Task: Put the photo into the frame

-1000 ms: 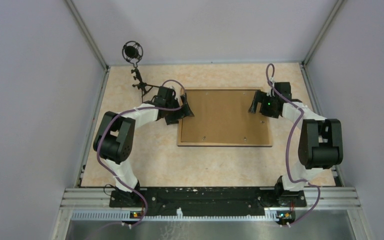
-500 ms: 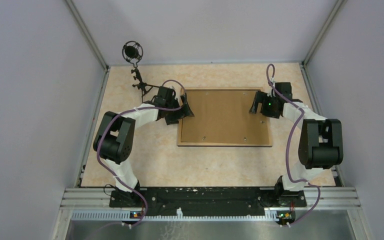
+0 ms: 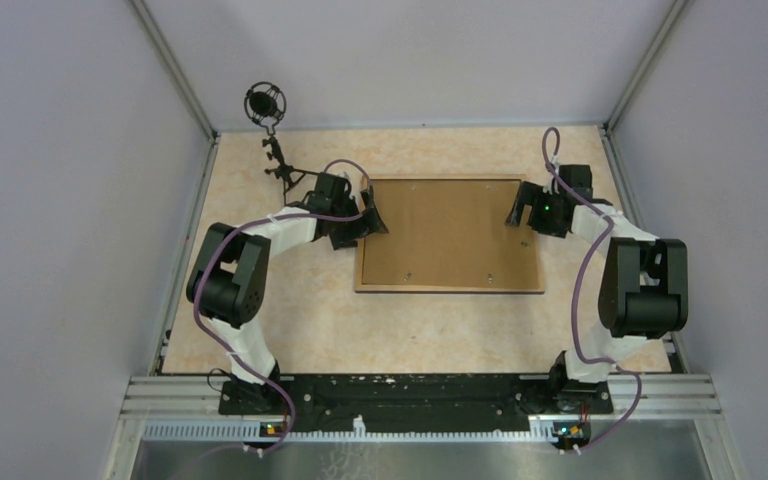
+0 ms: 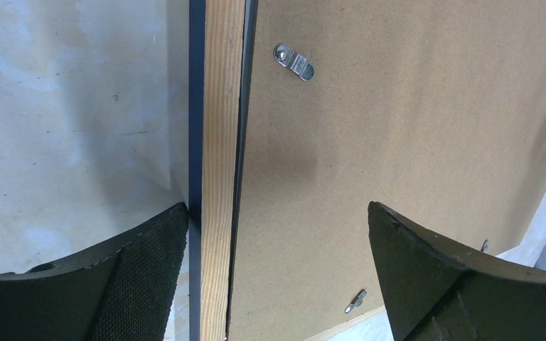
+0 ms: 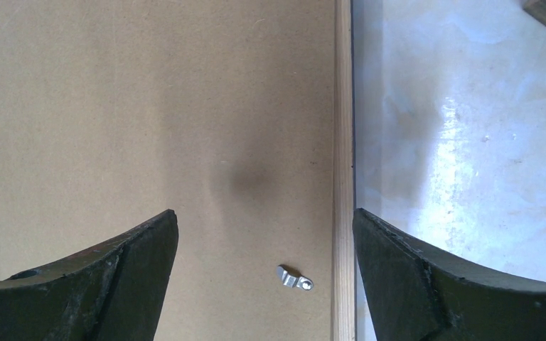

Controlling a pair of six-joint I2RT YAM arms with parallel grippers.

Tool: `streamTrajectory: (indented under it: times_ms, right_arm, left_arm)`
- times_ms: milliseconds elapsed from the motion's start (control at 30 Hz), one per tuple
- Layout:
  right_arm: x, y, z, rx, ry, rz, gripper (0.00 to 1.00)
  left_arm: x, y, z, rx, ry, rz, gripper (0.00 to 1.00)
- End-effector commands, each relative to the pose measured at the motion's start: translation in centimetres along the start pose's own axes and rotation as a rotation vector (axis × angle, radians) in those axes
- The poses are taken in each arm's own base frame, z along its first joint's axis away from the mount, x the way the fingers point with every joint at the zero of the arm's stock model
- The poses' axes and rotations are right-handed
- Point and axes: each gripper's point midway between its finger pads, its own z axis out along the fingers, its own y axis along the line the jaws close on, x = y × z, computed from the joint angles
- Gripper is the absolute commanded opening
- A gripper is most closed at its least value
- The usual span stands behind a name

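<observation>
The frame (image 3: 449, 290) lies face down mid-table with a brown backing board (image 3: 450, 232) resting in it. The photo does not show in any view. My left gripper (image 3: 372, 215) is open at the frame's left side. In the left wrist view my left gripper (image 4: 277, 209) straddles the light wood rail (image 4: 220, 177), which has a dark blue outer edge, one finger outside the rail, the other over the board (image 4: 398, 128). My right gripper (image 3: 513, 212) is open at the right side. In the right wrist view my right gripper (image 5: 264, 213) spans the board (image 5: 149, 106) and rail (image 5: 342, 142).
Small metal turn clips sit on the board near the rails (image 4: 293, 62) (image 5: 295, 278). A microphone on a stand (image 3: 265, 105) is at the back left corner. Grey walls close in three sides. A metal rail (image 3: 420, 395) holds the arm bases at the near edge.
My right gripper has shifted slightly to the right, toward the frame's right rail. The left arm, frame and board have not moved.
</observation>
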Motion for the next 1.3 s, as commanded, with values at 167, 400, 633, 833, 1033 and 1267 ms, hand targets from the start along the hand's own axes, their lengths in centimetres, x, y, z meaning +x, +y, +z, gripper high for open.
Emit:
streamTrajectory:
  times_ms: [167, 400, 633, 833, 1033, 1267]
  right_arm:
    - [-1.6, 1.4, -0.3, -0.073, -0.04, -0.009, 0.87]
    - [-0.7, 1.1, 1.1, -0.075, 0.0, 0.004, 0.86]
    - [-1.1, 2.6, 1.8, -0.169, -0.019, 0.008, 0.86]
    - [-2.3, 4.7, 2.8, -0.29, -0.066, 0.026, 0.85]
    - [-3.1, 3.5, 0.5, -0.168, -0.107, -0.02, 0.87]
    - [-3.1, -1.7, -1.8, 0.161, -0.122, -0.006, 0.99]
  left_arm:
    - [0.8, 0.6, 0.6, -0.003, 0.025, -0.007, 0.98]
    - [0.7, 0.5, 0.5, 0.0, 0.023, -0.007, 0.98]
    - [0.7, 0.5, 0.6, 0.003, 0.025, -0.007, 0.98]
    - [0.8, 0.5, 0.7, 0.002, 0.029, -0.01, 0.99]
    - [0.1, 0.7, -0.1, -0.027, -0.002, 0.009, 0.98]
    - [-0.8, -1.2, -3.0, -0.07, -0.108, 0.119, 0.97]
